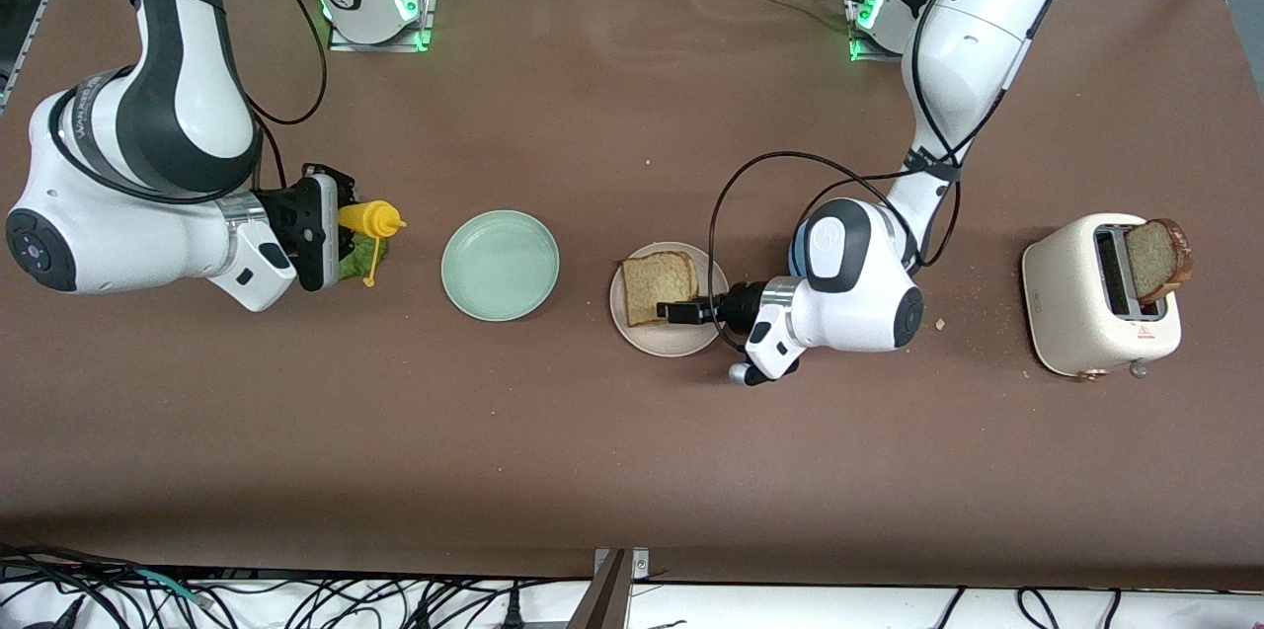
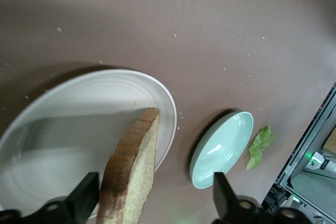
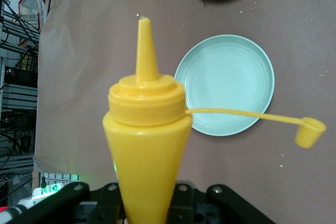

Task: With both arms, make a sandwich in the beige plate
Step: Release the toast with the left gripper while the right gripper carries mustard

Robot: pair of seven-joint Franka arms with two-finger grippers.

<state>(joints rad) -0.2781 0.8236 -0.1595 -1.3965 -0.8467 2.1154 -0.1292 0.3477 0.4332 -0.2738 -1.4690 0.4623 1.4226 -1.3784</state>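
Observation:
A toasted bread slice (image 1: 660,285) is tilted on edge over the beige plate (image 1: 681,341) near the table's middle. My left gripper (image 1: 681,311) is low over that plate, open. In the left wrist view the slice (image 2: 131,171) sits between its spread fingers (image 2: 84,200), over the plate (image 2: 63,129). A second bread slice (image 1: 1160,259) sticks up from the toaster (image 1: 1086,313). A green lettuce leaf (image 1: 360,259) lies under my right gripper (image 1: 341,239), which is shut on a yellow squeeze bottle (image 1: 370,219). The right wrist view shows the bottle (image 3: 147,145) in the gripper (image 3: 147,203), its cap (image 3: 310,132) dangling on a tether.
A mint-green plate (image 1: 500,264) sits between the lettuce and the beige plate. The cream toaster stands toward the left arm's end of the table. Crumbs dot the brown tabletop around the beige plate.

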